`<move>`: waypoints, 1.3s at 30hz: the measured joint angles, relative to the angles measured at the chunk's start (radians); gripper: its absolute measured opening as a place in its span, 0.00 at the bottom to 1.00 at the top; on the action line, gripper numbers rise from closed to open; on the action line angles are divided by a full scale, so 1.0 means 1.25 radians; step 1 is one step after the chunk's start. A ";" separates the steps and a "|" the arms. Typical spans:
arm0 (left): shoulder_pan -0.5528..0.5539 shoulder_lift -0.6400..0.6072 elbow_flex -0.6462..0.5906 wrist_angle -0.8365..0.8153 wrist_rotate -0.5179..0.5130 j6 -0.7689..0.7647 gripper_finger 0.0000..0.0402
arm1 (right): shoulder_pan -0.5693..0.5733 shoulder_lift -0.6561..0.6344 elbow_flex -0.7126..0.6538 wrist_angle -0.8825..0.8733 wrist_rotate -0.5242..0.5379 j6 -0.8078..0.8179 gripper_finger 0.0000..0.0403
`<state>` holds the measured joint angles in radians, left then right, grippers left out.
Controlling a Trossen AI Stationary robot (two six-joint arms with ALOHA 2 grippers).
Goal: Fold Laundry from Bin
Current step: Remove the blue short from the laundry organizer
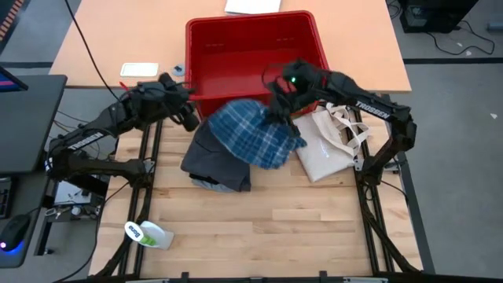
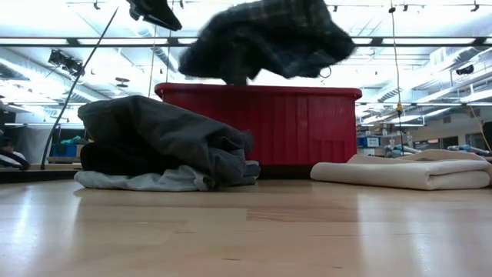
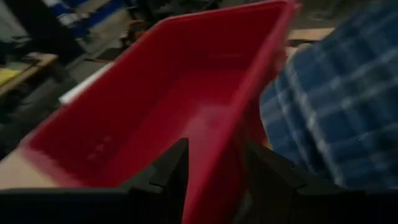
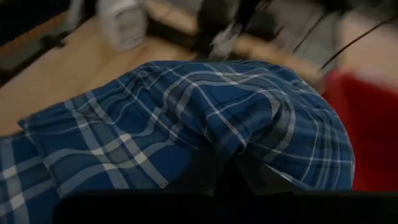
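Your right gripper (image 1: 277,110) was clenched on a bunch of the blue plaid shirt (image 1: 255,132), holding it clear of the table at about twelve o'clock from the table's centre, just in front of the bin (image 1: 253,55). In the low view the shirt (image 2: 265,35) hung as a loose, crumpled mass above the bin's near wall. Your left gripper (image 1: 187,112) hovered at about ten o'clock by the bin's near-left corner, jaws parted and holding nothing, with the bin's rim between its fingers (image 3: 171,174) in its wrist view. The likely trouble: with only one pinch point, the soft woven cloth could slide out, or drape down onto the dark grey garment (image 1: 214,153) and light grey T-shirt (image 2: 131,181) piled beneath and tangle the heap. A trailing hem could also catch on the bin's thick rim (image 2: 257,91). The bin was hard, glossy red plastic with sloping sides and looked empty. The cream tote bag (image 1: 326,145) lay flat at two o'clock, canvas with loop handles. The table (image 1: 259,228) was pale, smooth wood planking.
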<state>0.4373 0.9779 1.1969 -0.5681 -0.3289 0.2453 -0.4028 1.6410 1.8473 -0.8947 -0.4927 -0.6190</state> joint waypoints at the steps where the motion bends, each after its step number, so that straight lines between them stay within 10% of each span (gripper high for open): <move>1: -0.017 0.000 -0.007 -0.001 0.003 -0.012 0.38 | 0.008 -0.001 -0.017 -0.017 0.000 0.010 0.04; 11: -0.161 -0.001 -0.168 0.136 0.002 -0.033 0.38 | 0.134 -0.171 -0.424 0.255 0.106 0.243 0.04; 22: -0.176 -0.001 -0.220 0.206 -0.008 -0.096 0.38 | 0.385 -0.329 -0.805 0.500 0.448 0.752 0.04; 28: -0.214 0.027 -0.220 0.211 -0.007 -0.171 0.38 | 0.531 -0.276 -0.965 0.561 0.463 1.021 0.09; 39: -0.349 0.139 -0.220 0.127 -0.005 -0.259 0.38 | 0.707 -0.244 -1.006 0.539 0.306 1.373 0.53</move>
<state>0.0013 1.1518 0.9218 -0.4099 -0.3349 -0.0790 0.4806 1.3363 0.5902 -0.2206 -0.1107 1.0978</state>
